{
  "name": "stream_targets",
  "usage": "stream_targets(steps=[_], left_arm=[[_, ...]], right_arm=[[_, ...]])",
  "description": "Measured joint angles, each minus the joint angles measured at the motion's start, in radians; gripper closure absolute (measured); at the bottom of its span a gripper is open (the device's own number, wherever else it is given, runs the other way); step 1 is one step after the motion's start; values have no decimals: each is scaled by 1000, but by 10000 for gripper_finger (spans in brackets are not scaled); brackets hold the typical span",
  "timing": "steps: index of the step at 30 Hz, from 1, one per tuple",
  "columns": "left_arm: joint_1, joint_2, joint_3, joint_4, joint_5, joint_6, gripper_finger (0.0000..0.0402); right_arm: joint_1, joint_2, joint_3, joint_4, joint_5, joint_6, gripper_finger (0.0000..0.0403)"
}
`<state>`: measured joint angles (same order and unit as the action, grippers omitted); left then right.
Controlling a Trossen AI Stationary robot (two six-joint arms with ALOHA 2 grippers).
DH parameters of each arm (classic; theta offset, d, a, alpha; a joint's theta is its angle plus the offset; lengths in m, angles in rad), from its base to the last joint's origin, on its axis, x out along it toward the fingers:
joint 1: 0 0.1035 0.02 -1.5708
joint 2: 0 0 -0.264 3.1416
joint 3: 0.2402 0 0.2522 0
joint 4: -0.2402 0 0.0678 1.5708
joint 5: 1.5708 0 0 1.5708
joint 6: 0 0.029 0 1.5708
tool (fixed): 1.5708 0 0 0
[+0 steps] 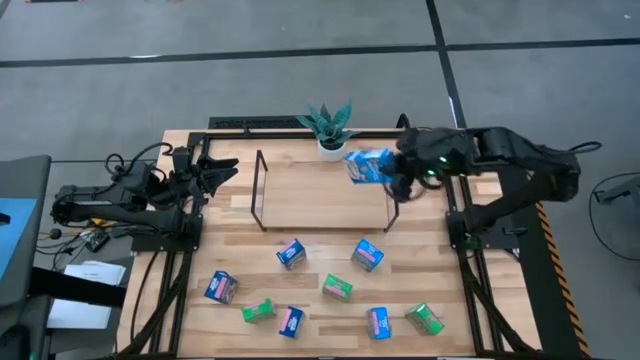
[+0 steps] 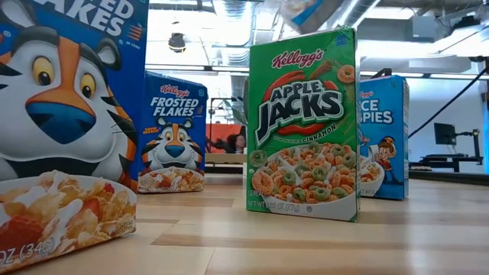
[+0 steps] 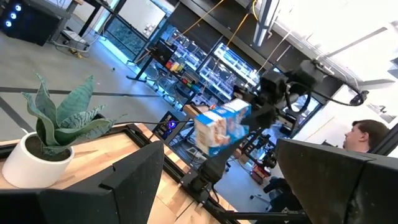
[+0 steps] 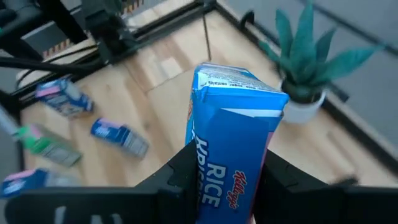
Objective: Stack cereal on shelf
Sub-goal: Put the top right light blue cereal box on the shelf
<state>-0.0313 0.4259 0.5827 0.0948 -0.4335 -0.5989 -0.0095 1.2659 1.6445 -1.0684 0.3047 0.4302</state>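
High view: right gripper (image 1: 385,172) holds blue cereal box (image 1: 366,166) in air over right end of shelf (image 1: 322,192), near potted plant (image 1: 329,128). Right wrist view only: print reads Rice Krispies (image 4: 231,149), fingers closed tight on both sides of box. Left gripper (image 1: 222,172) waits at shelf's left end, fingers wide open, holding nothing. High view: eight more small boxes lie on table (image 1: 330,262) in front of shelf. Low view only: Apple Jacks box (image 2: 302,124) and Frosted Flakes box (image 2: 172,133) stand upright. Left wrist view only: person (image 3: 365,134) sits beyond table.
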Motion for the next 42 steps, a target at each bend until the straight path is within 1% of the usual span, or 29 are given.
stream_targets(steps=[2, 7, 12, 18, 23, 32, 38, 42], left_arm=[[0, 0, 0, 0, 0, 1, 102], [0, 0, 0, -2, -5, -2, 102], [0, 0, 0, -9, -5, -4, 102], [0, 0, 0, -10, -5, -4, 102], [0, 0, 0, -20, -14, -8, 102], [0, 0, 0, -63, -24, -40, 102], [0, 0, 0, -73, -24, -47, 102], [0, 0, 0, -86, -24, -61, 102]], right_arm=[[-45, 33, -1, 38, -31, -67, 276], [-140, 134, -1, 172, -173, -208, 276], [-211, 245, -1, 282, -278, -282, 276], [-250, 385, 0, 371, -336, -365, 276], [-255, 505, 61, 357, -338, -430, 276], [-244, 696, 226, 296, -333, -540, 278], [-233, 793, 321, 217, -265, -642, 282], [-227, 832, 364, 199, -250, -678, 279]])
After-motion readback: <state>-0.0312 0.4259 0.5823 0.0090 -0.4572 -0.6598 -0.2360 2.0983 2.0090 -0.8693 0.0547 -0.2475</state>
